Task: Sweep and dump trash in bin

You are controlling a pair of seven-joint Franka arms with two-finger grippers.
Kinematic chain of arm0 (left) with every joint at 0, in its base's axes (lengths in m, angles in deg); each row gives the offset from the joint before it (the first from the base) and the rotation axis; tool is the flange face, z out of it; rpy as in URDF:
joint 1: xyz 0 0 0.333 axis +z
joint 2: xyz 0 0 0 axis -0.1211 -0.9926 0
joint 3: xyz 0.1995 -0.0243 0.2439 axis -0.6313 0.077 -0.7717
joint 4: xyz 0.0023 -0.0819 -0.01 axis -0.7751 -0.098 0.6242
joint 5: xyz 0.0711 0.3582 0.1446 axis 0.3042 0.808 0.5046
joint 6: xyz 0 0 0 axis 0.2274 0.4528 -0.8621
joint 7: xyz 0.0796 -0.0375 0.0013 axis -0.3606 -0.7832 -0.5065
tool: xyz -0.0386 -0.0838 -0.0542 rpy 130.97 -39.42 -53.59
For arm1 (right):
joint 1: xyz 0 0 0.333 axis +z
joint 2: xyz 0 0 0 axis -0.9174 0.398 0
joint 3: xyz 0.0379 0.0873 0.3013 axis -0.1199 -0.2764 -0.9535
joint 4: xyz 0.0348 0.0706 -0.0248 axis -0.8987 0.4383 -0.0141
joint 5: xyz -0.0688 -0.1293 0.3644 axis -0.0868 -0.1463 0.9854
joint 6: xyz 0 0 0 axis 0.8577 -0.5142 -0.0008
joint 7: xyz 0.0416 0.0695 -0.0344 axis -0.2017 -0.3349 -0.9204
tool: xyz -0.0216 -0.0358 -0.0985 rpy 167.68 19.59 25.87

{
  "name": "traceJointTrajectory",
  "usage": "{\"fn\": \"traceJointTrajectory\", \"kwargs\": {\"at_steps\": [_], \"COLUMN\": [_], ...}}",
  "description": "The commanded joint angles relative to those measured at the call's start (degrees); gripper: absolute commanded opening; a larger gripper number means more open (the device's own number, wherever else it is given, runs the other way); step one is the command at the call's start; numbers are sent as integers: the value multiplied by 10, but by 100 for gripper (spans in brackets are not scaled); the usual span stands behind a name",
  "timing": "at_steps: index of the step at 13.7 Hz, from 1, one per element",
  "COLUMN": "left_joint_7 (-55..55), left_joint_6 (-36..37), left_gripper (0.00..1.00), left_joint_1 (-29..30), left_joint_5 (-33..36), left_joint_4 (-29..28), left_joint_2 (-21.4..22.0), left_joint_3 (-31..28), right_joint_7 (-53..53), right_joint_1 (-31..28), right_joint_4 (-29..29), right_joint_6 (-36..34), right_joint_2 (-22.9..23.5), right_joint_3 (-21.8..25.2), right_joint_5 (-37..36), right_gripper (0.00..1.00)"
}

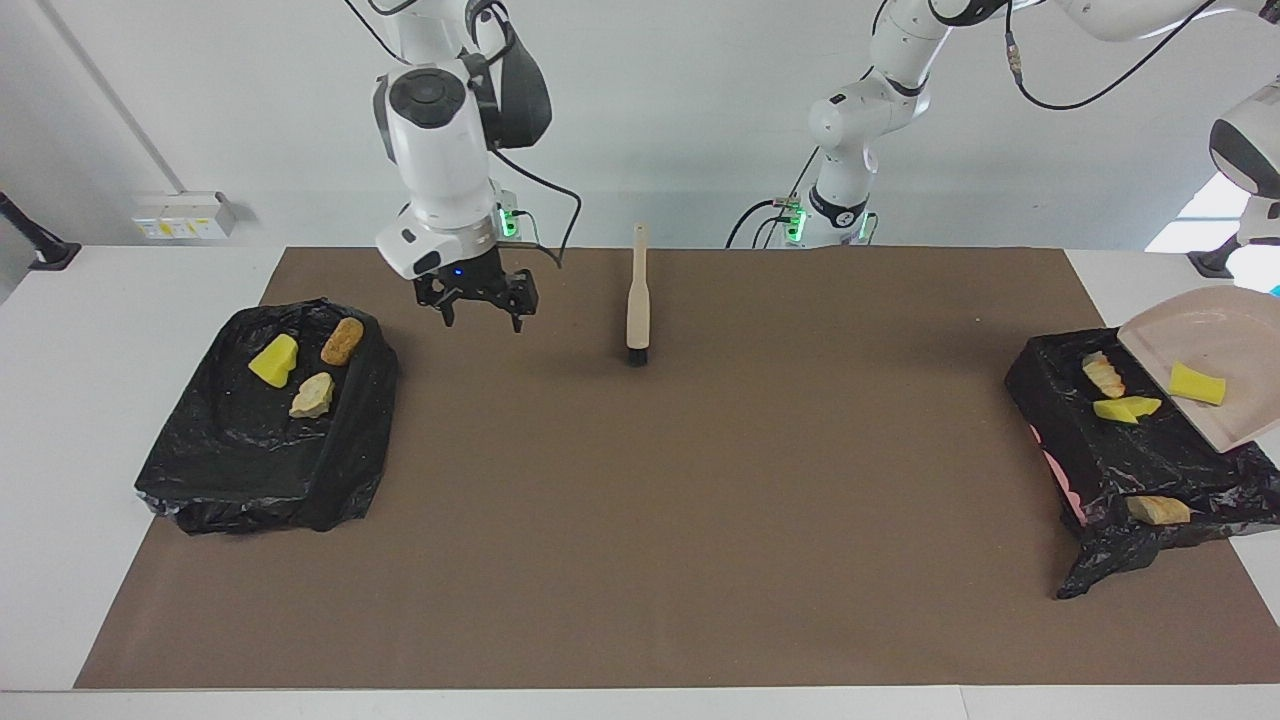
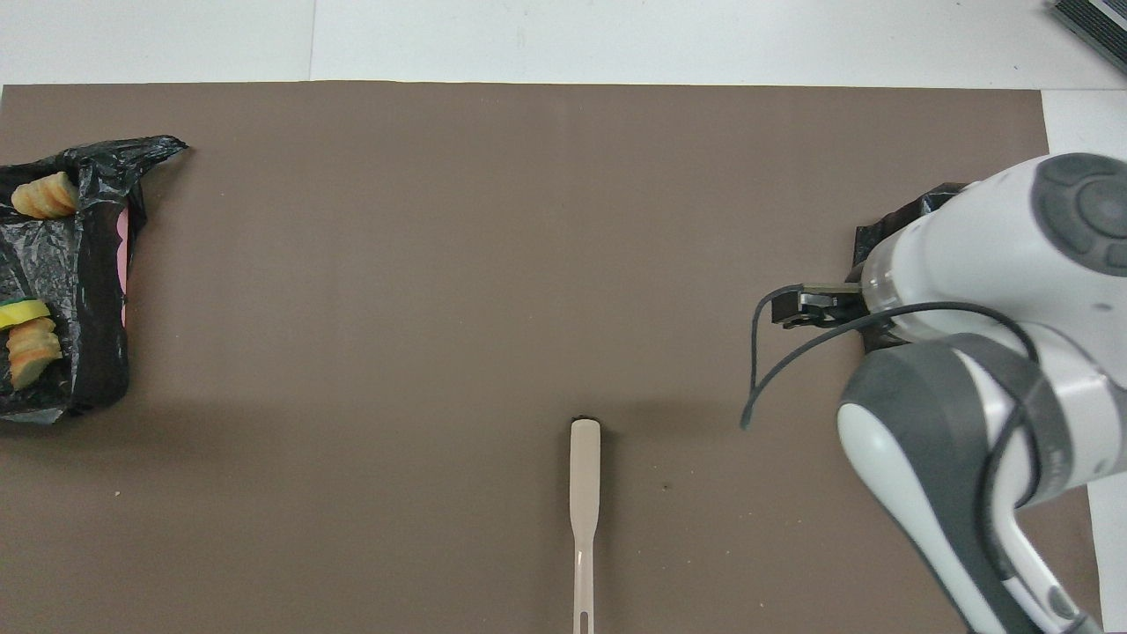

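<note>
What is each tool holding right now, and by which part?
The right tool is open, holding nothing. The dustpan hangs tilted over the bin, evidently held by the left tool, but the grip lies out of frame, so which part cannot be told.

1. Brown mat (image 1: 640, 500): matt, paper-like (smooth);
2. Bin liners (image 1: 260, 450): glossy, crinkled black plastic;
3. Dustpan (image 1: 1225, 345): smooth beige plastic;
4. Yellow scraps (image 1: 273, 362): porous sponge;
5. Brush (image 1: 637, 300): smooth beige handle.

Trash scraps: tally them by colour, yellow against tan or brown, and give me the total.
Yellow sponge chunks: 3
Tan to orange-brown bread-like lumps: 4
Total: 7
</note>
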Motion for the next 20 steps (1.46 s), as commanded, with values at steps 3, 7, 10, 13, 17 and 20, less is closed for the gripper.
{"fn": "traceJointTrajectory", "kwargs": {"at_steps": [3,7,10,13,17,20], "left_joint_7": [6,0,-12,-80,-282,-440], "left_joint_6": [90,114,123,147,201,217], "left_gripper": [0,0,0,0,0,0], "left_joint_1": [-49,-69,-87,-105,-177,-239], "left_joint_5": [95,56,-70,-157,-278,-342], "left_joint_4": [40,48,48,48,43,38], "left_joint_2": [11,17,16,15,10,7], "left_joint_3": [-5,1,0,1,1,1], "right_joint_7": [-94,-117,-115,-114,-114,-114], "right_joint_1": [8,9,10,4,4,4], "right_joint_4": [-31,-29,-29,-29,-29,-29], "right_joint_6": [-62,-69,-57,-57,-57,-57], "right_joint_2": [-36,-49,-49,-48,-48,-48], "right_joint_3": [67,109,106,108,108,108], "right_joint_5": [-8,8,21,20,20,20], "right_gripper": [100,100,100,100,100,100]}}
